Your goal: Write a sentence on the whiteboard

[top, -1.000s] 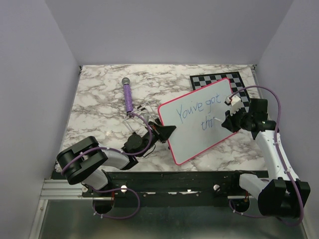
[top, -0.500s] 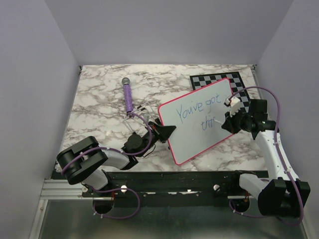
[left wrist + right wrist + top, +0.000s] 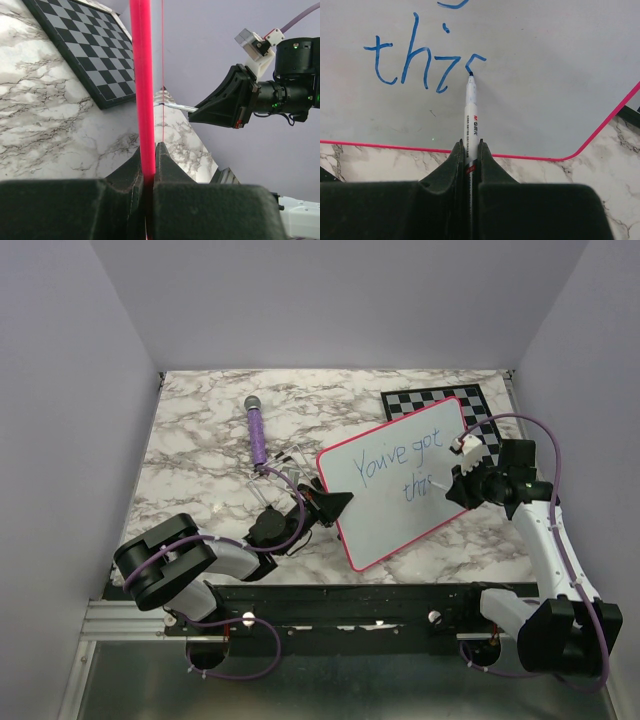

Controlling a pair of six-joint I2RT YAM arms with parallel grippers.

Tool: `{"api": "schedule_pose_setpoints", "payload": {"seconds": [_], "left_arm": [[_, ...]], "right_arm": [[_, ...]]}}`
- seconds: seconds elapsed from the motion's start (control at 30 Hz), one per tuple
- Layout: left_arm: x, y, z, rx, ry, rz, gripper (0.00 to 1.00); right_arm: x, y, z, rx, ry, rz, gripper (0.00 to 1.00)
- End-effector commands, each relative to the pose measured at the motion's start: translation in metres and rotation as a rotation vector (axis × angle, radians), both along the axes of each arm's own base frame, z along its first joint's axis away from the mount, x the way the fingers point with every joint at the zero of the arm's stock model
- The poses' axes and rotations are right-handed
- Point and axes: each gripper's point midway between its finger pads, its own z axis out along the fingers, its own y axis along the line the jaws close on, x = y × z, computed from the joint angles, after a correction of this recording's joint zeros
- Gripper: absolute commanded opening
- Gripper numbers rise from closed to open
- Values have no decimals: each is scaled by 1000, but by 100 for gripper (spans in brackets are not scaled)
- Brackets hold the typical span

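From above, the whiteboard (image 3: pixel 400 515) sits askew on the right of the marble table (image 3: pixel 200 460), its far corner overlapping the chessboard (image 3: pixel 432 400); the sentence (image 3: pixel 398 462) reads "You've got this"; left wrist: the left gripper (image 3: pixel 149 150) is clamped tight on the board's pink rim (image 3: pixel 142 75), seen edge-on; right wrist: the right gripper (image 3: pixel 470 146) pinches a marker (image 3: pixel 471 112), tip touching the final "s".

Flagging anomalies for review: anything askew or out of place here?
Only the whiteboard: pinched at its rim by the left gripper, it sits skewed to the table, its far corner hiding part of the chessboard.
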Motion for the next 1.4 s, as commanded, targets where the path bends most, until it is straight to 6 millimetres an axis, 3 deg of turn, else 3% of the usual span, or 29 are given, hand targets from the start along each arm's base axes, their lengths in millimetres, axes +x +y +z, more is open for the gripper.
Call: {"api": "schedule_pose_setpoints", "payload": {"seconds": [0.0,0.43,1.37], "left_arm": [[-12,-11,0,47,-69,-76,0],[-12,-10,0,44,-68,-75,0],[-12,-9,2,41,-71,-70,0]], "right_arm": [[-5,-9,-14,-38,59,-36,1],[-3,-15,-17,-52,66,-73,0],[-29,-1,-27,-13,145,29,1]]}}
